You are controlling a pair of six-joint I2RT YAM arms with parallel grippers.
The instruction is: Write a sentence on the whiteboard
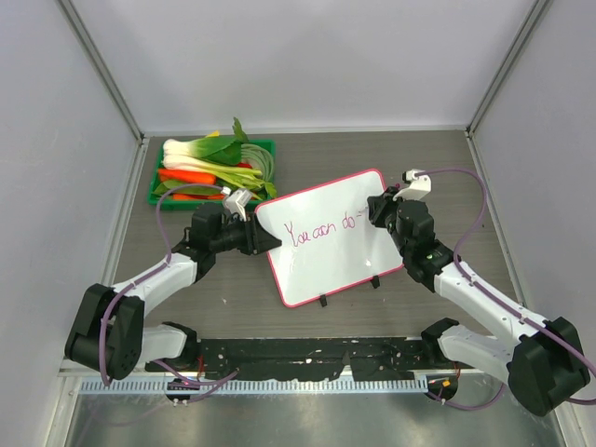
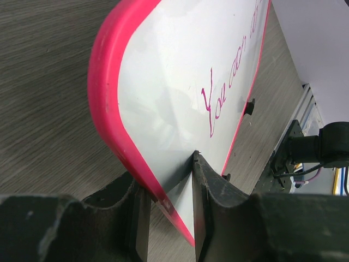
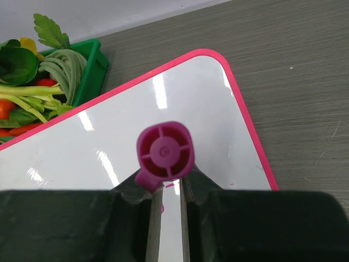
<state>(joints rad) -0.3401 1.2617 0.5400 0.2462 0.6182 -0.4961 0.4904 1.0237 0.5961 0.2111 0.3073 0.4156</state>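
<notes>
Writing looks midway: the sentence [image 1: 321, 230] on the whiteboard [image 1: 317, 275], mid-bench [image 1: 447, 168], reads "You can do"; the right tool [image 1: 380, 216], clamped on a purple marker [image 3: 165, 150], sits over the board just right of the last word; the next move probably calls for light tip contact and short strokes rightward, with little board left there; the left tool [image 1: 264, 240] is clamped on the board's left edge, steadying it; a green tray [image 1: 155, 191] of vegetables [image 1: 209, 168] lies just beside the far-left corner, not in the way.

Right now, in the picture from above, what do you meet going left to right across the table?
A green tray → left gripper, clamped on the whiteboard edge → the sentence → right gripper, holding the purple marker.
</notes>
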